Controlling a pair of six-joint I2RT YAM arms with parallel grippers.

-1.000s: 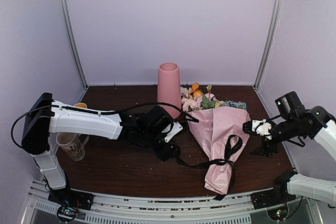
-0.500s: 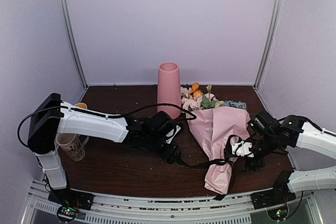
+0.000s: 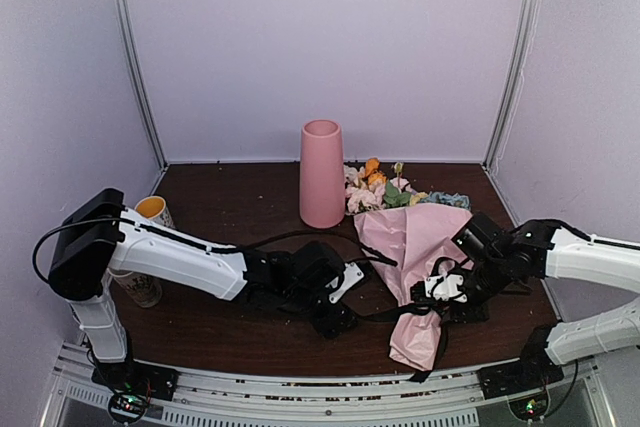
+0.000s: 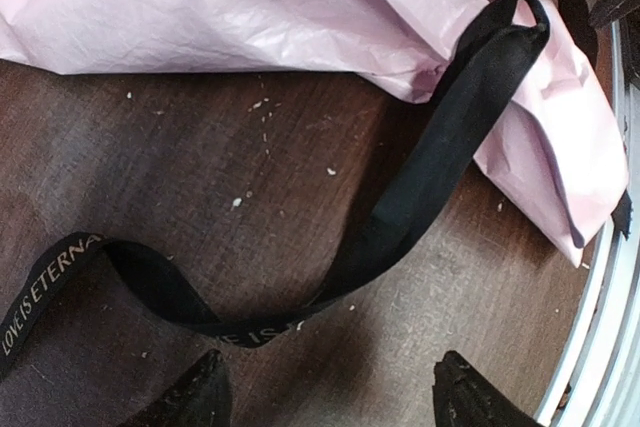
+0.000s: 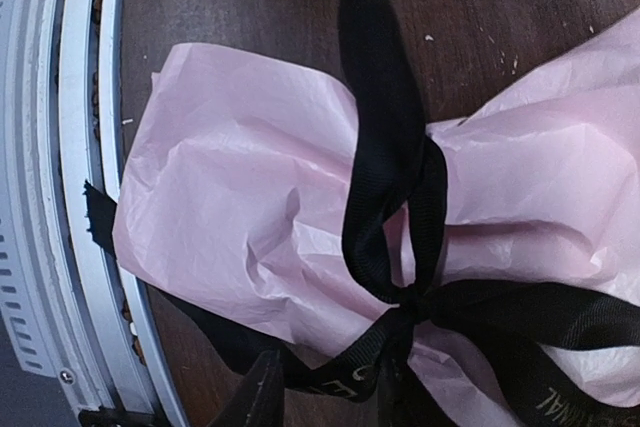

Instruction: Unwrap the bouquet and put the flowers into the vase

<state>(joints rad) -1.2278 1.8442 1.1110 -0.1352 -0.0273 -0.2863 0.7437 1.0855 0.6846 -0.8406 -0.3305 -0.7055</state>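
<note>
Bouquet (image 3: 412,265) stems hidden in wrap (image 3: 425,232), left pincer (image 4: 330,397) spread, right pincer's (image 5: 330,402) closure on ribbon (image 5: 385,147) unclear

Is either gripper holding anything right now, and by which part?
Left gripper is open, holding nothing. Right gripper straddles the black ribbon beside its knot; whether it grips cannot be told.

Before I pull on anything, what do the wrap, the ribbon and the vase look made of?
Wrap: thin pink film or coated paper, slightly shiny, full of sharp creases and crumples.
Ribbon: black woven fabric, likely grosgrain, fine ribbed weave, pale printed lettering, lying limp in curves.
Vase: smooth matte pink with no shine; ceramic or plastic, the look does not settle which.
</note>
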